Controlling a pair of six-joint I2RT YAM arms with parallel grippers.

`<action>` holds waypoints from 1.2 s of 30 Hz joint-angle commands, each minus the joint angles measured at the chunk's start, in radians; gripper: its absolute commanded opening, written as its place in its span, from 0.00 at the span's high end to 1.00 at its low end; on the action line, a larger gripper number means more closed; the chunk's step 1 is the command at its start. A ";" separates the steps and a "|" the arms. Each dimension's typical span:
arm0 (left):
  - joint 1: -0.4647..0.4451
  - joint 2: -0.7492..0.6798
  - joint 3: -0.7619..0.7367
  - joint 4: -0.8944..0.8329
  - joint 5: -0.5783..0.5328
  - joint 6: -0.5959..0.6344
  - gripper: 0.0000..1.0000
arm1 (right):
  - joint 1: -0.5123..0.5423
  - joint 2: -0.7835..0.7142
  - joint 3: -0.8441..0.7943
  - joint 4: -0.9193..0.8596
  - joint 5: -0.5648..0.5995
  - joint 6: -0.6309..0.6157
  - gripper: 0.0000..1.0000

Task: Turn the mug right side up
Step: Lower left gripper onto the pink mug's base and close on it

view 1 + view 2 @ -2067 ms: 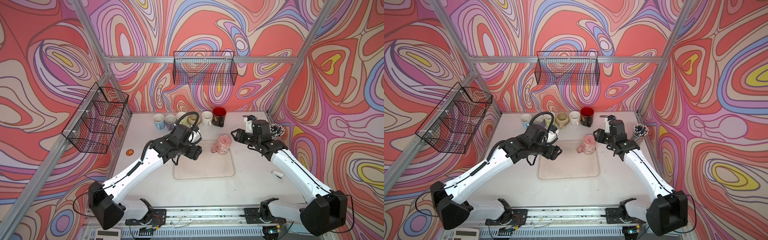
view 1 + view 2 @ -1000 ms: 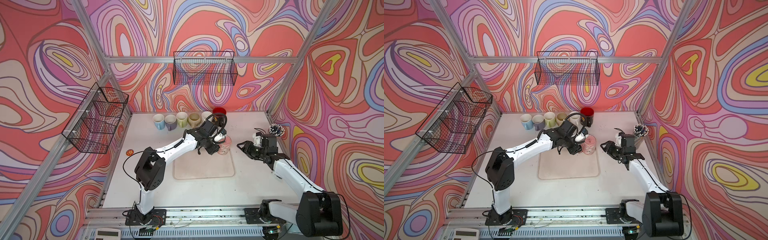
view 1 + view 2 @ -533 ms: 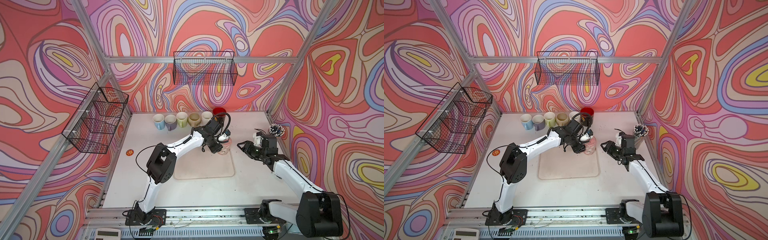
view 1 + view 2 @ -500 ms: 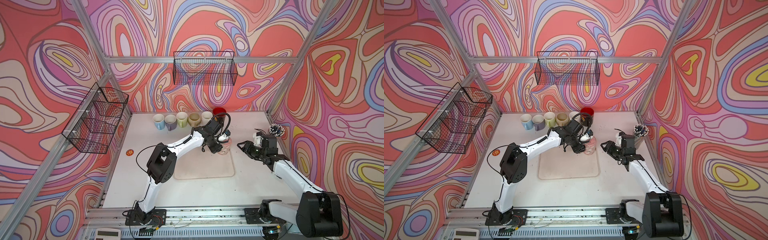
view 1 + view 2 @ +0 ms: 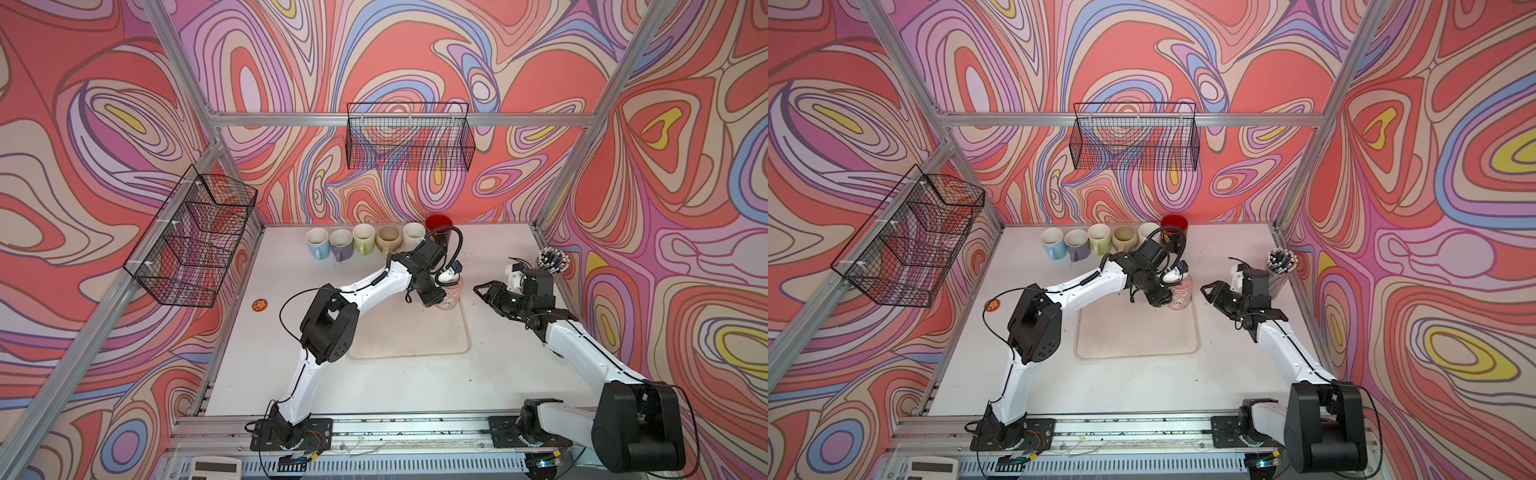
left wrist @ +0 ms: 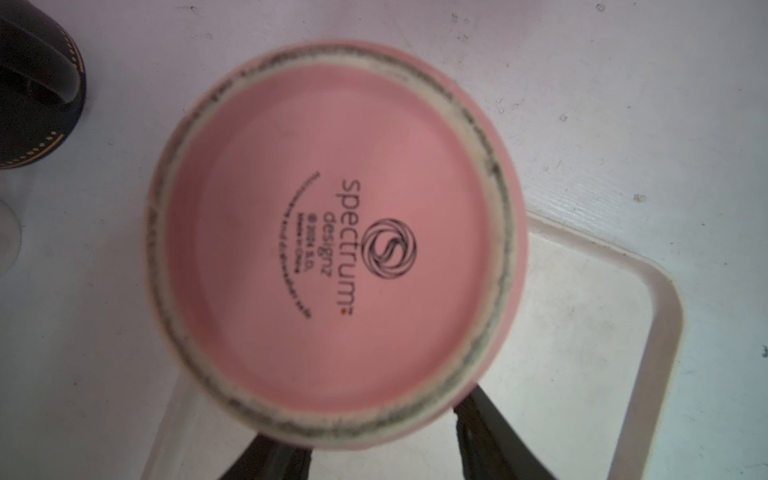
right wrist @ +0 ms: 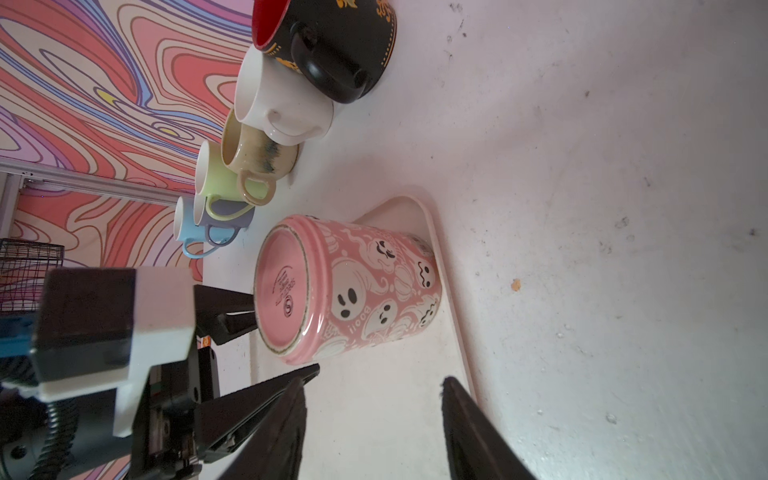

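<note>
L hand [image 7: 286,338] astride inverted mug [image 7: 374,286], grip unclear; R hand [image 7: 371,382] released; cups [image 5: 388,239] close behind.

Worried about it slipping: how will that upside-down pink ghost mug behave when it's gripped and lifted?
The pink ghost mug looks glazed, so its sides are probably slick. It seems to be thick ceramic: rigid, fairly heavy, and likely to chip if dropped. It stands tall and mouth-down at the tray's corner, so a sideways nudge might tip it.

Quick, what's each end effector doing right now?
Left end effector: fingers apart against the upside-down pink ghost-print ceramic mug; grip cannot be told.
Right end effector: open, empty.
</note>
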 commanded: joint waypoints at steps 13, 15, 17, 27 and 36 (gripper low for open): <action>0.004 0.079 0.078 -0.063 -0.046 0.036 0.61 | -0.005 0.019 -0.014 0.026 -0.008 0.004 0.46; 0.005 0.081 0.079 -0.062 -0.052 0.035 0.63 | -0.005 0.018 -0.014 0.026 -0.008 0.003 0.46; 0.004 0.081 0.079 -0.061 -0.059 0.036 0.65 | -0.006 0.019 -0.015 0.026 -0.008 0.004 0.46; 0.003 0.093 0.096 -0.051 -0.110 0.033 0.86 | -0.006 0.024 -0.016 0.026 -0.005 0.004 0.46; 0.001 0.077 0.093 -0.047 -0.134 0.021 1.00 | -0.006 0.025 -0.012 0.024 -0.007 0.002 0.46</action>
